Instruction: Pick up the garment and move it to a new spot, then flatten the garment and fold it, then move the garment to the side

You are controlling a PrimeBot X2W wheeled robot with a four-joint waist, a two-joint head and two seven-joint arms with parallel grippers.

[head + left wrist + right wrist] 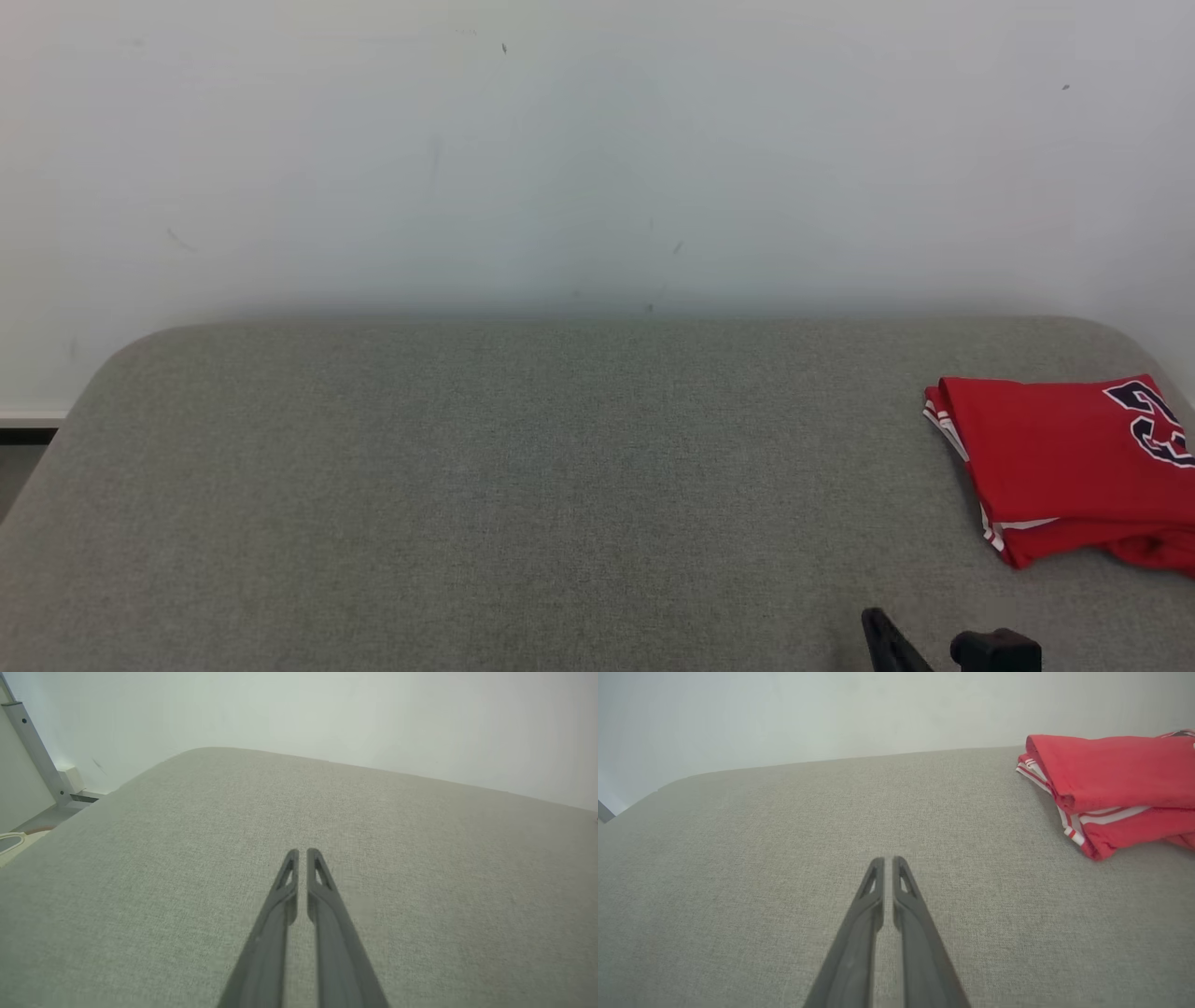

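Observation:
The garment is a red jersey with white trim and a dark number. It lies folded at the far right of the grey fabric surface. In the right wrist view the garment sits ahead and to the right of my right gripper, well apart from it. That gripper's two fingers stand almost together with nothing between them. One dark finger of it shows at the bottom of the head view, below and left of the jersey. My left gripper is likewise shut and empty over bare fabric.
A pale wall rises right behind the surface's rounded far edge. In the left wrist view a metal post and a strip of floor lie beyond the surface's left edge.

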